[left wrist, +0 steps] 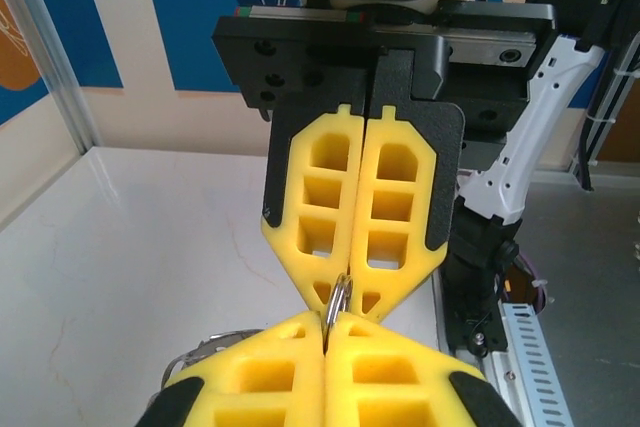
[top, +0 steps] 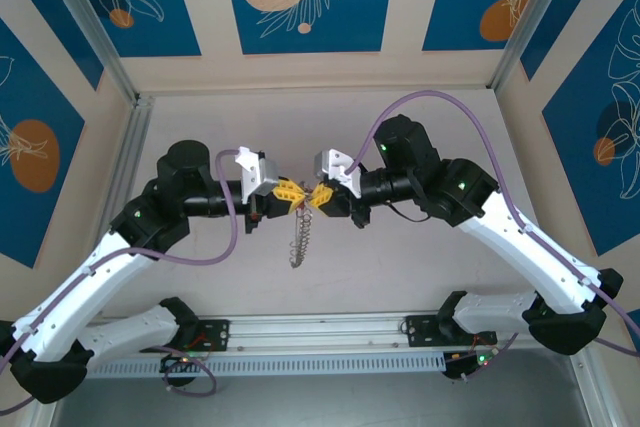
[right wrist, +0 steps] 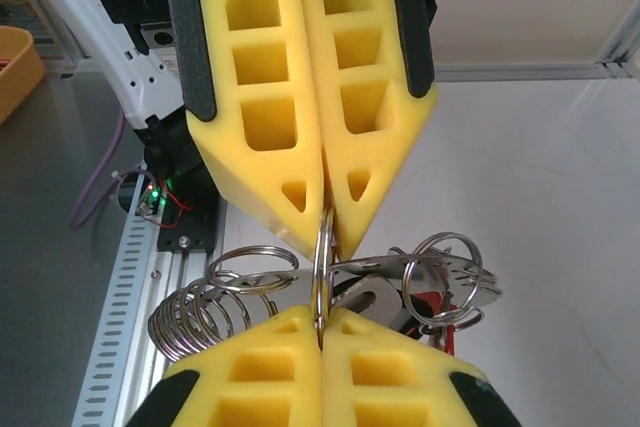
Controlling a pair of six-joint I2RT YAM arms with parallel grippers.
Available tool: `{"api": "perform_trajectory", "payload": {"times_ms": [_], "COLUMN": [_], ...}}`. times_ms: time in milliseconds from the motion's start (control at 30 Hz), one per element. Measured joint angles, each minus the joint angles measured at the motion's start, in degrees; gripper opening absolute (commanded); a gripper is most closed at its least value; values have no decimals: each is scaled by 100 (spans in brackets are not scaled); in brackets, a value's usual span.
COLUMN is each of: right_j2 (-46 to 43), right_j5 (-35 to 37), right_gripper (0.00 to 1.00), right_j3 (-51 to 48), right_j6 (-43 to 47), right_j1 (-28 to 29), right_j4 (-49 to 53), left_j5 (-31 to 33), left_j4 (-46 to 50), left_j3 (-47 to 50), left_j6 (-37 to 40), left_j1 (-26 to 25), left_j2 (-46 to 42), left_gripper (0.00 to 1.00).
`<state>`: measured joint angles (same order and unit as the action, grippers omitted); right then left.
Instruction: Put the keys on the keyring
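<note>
Nearest the arm bases, a string of small rings (top: pixel 297 242) hangs from the grippers. It dangles clear of the surface. Beyond it, the left gripper (top: pixel 291 191) and right gripper (top: pixel 317 197) meet tip to tip over the middle of the table. Both pairs of yellow fingers are clenched, each pinching the thin wire of the keyring (right wrist: pixel 322 252), which spans the small gap between them. From both wrists the loop shows edge-on, its plane upright and in line with the finger seams. More small rings, a flat silver piece (right wrist: pixel 385 275) and a red tag (right wrist: pixel 428 305) bunch just beside it.
</note>
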<state>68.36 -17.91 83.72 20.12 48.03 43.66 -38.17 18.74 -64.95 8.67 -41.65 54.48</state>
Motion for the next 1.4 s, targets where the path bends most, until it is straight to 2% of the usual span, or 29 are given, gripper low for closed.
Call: {"api": "perform_trajectory", "payload": {"times_ms": [100, 400, 567, 667, 900, 1067, 1100, 1300, 1400], "right_j2": [0, -55, -621, -940, -815, -619, -595, -588, -590], "right_j5": [-125, -107, 208, 271, -9, -103, -131, -201, -173], "right_gripper": [11, 35, 39, 39, 38, 35, 32, 0, 0], "right_j3": [-2, -63, -452, -522, -509, -509, -509, -509, -505], "right_j6": [-22, -205, -428, -505, -573, -647, -654, -684, -671], "right_j1": [-48, -92, -92, -92, -42, 13, 24, 37, 42], "right_j4": [-7, -291, -671, -898, -1248, -1322, -1331, -1351, -1318], "left_j5": [-125, -428, -520, -584, -688, -708, -715, -730, -723], "left_j4": [-326, -1128, -1493, -1773, -2131, -2315, -2347, -2529, -2516], "left_j3": [127, 407, 599, 743, 911, 946, 953, 1032, 1049], "left_j6": [-245, -730, -957, -1132, -1384, -1482, -1484, -1600, -1617], "left_j1": [15, 15, 17, 20, 26, 28, 28, 63, 79], "left_j2": [-17, -125, -271, -310, -321, -343, -343, -361, -378], "left_gripper": [0, 0, 0, 0, 0, 0, 0, 0, 0]}}
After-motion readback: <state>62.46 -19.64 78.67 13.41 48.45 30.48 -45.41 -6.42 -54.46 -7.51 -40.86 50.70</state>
